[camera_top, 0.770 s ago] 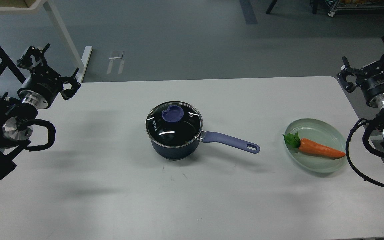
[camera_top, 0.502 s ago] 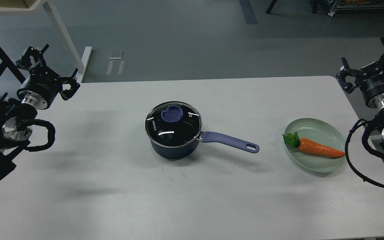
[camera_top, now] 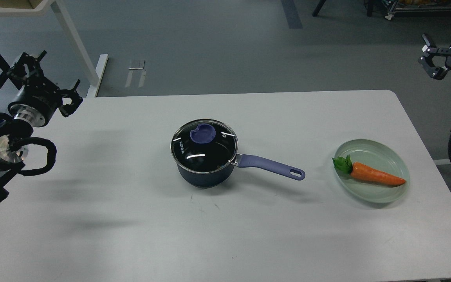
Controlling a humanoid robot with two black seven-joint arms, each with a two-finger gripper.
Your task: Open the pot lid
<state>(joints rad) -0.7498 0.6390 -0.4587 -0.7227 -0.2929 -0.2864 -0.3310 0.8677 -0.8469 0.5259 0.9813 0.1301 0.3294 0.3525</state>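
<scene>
Left to right: the left pincer (camera_top: 47, 84) hangs at the tabletop's (camera_top: 131, 219) left edge, its fingers spread and empty, well apart from the pot (camera_top: 204, 172). At the tabletop's centre the glass lid (camera_top: 203, 145) sits flat on the pot's rim, its purple knob (camera_top: 202, 133) untouched, so the opening is judged not yet begun. Farther right a carrot (camera_top: 374, 175) lies on a green plate (camera_top: 394, 156). The right pincer (camera_top: 432, 54), fingers apart and empty, hangs beyond the far right corner. Reach, grasp and lift all remain.
</scene>
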